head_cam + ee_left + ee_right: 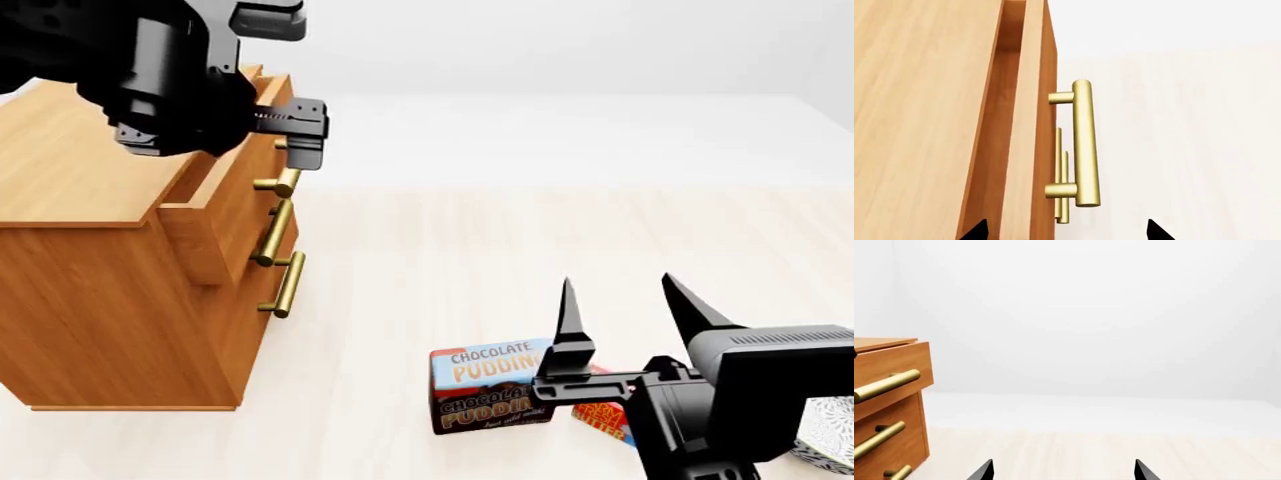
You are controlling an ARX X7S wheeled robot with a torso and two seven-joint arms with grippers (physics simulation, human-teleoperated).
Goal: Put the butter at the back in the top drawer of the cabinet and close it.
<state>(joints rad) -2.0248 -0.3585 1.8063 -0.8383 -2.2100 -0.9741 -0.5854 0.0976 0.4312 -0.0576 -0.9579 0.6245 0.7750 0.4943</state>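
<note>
Head view: you have the cabinet (pixel 94 290) under your left arm and two boxes on the tabletop (pixel 534 260) close under your right arm.
Top drawer (pixel 220 215): pulled partly out, a gap showing behind its front panel; its brass handle (pixel 276 183) sits just below the left end effector (pixel 310 135).
Left end effector: spread wide, holding nothing; in the left wrist view the two fingertips straddle the drawer front and the handle (pixel 1084 145) without touching either.
Right end effector (pixel 627 310): fingers wide apart, pointing up, empty.
Butter (pixel 603 418): only a sliver of orange-red box shows, below and behind the right end effector, largely hidden by the arm; it lies just beside the chocolate pudding box (pixel 491 388), and whether they touch cannot be told.
Right wrist view: shows cabinet and bare surface only; the butter is out of frame.
Handling, judged: a small, light, stiff carton with smooth printed faces, likely a little slippery; a firm squeeze should not crush it.
Grip advice: take it across the two long flat sides, near the middle, once you tip the right end effector downward.
Risk: the pudding box stands close, so one finger may nudge it.
</note>
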